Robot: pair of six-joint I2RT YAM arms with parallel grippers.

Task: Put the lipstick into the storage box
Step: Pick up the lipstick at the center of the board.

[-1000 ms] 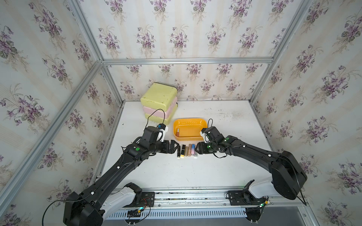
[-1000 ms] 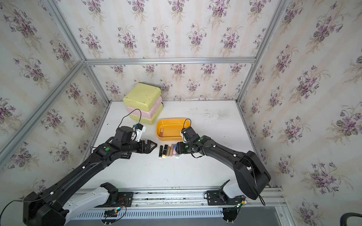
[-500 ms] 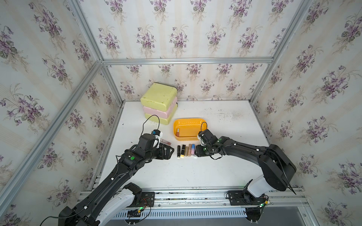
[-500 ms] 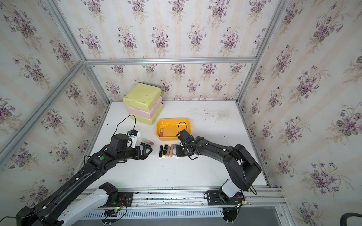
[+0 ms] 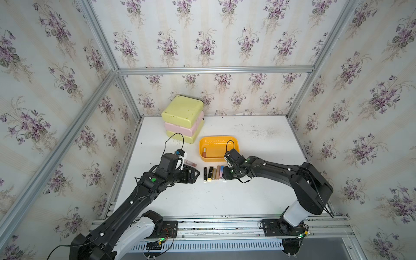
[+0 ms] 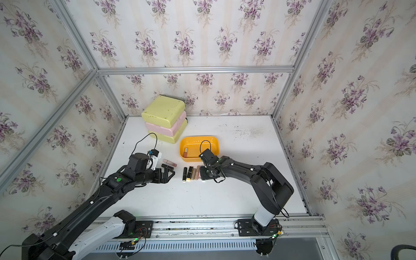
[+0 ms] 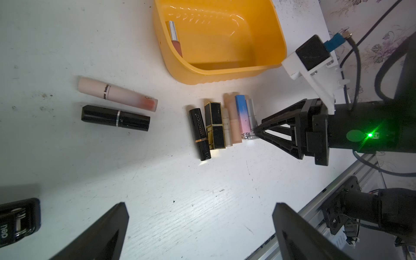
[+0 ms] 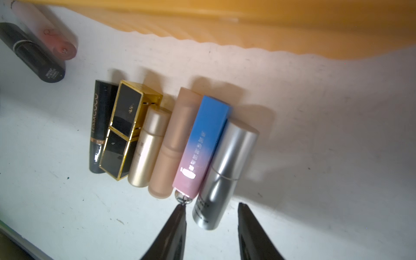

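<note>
Green and pink boxes (image 5: 183, 118) are stacked, lids on, at upper centre of both top views. Right of them, the orange storage box (image 5: 234, 144) holds one lipstick (image 5: 204, 152) by its left wall. Below, the row (image 5: 213, 172) lies on the table. Left gripper (image 7: 200, 222) is spread wide, empty. Right gripper (image 8: 211, 213) straddles the silver lipstick (image 8: 225, 171), fingers apart, not yet pinching.

You've got an orange-yellow box (image 5: 234, 141) on a white table (image 5: 225, 195). Lipsticks in the row: black (image 8: 99, 126), black with gold edges (image 8: 122, 130), pale gold (image 8: 147, 146), matte peach (image 8: 174, 144), blue-to-pink gradient (image 8: 200, 144), silver (image 8: 225, 166). Off to the side: pink tube (image 7: 117, 93), black tube (image 7: 114, 118). Walls (image 5: 202, 33): cream stripes with purple flowers. Stacked boxes (image 5: 183, 119): pale green, pink, green.
</note>
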